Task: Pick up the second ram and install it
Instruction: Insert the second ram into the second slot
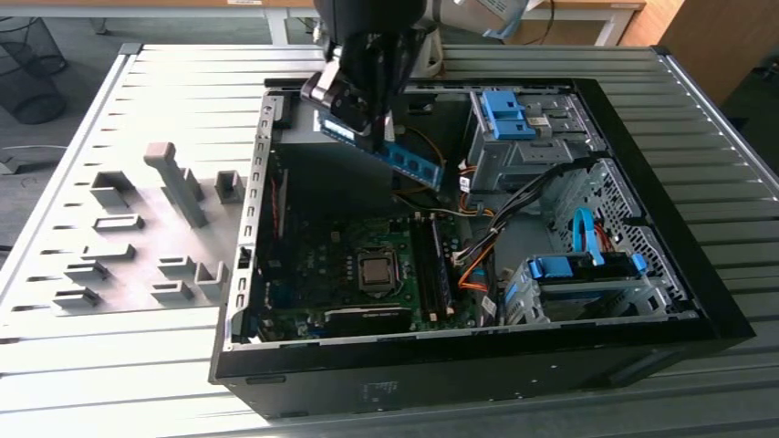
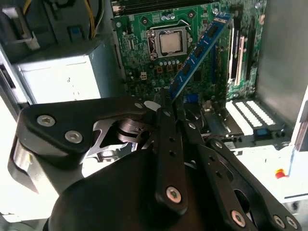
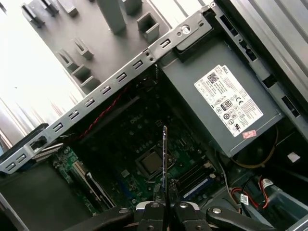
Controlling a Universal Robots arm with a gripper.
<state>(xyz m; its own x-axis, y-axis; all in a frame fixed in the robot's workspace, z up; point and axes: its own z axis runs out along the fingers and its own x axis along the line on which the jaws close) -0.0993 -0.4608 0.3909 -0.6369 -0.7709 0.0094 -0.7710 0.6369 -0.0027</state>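
Note:
The second ram (image 1: pixel 410 165) is a thin blue stick with black chips, hanging tilted in the air over the open computer case (image 1: pixel 681 274). My gripper (image 1: pixel 365 123) is shut on it near its middle. In the second wrist view the ram (image 2: pixel 198 54) sticks out from the gripper (image 2: pixel 171 103) toward the green motherboard (image 2: pixel 144 57). In the first wrist view the ram (image 3: pixel 164 154) shows edge-on above the processor socket (image 3: pixel 150 163), clamped at the gripper (image 3: pixel 164 204). The long memory slots (image 1: pixel 429 260) lie on the motherboard (image 1: pixel 316 274) below the stick, beside the socket (image 1: pixel 375 270).
A grey plate with holder blocks (image 1: pixel 159 239) lies on the slatted table at the exterior view's left. Inside the case are a grey power supply (image 3: pixel 226 103), blue drive-bay clips (image 1: pixel 505 114) (image 1: pixel 582 266), and orange and black cables (image 1: pixel 481 260) beside the slots.

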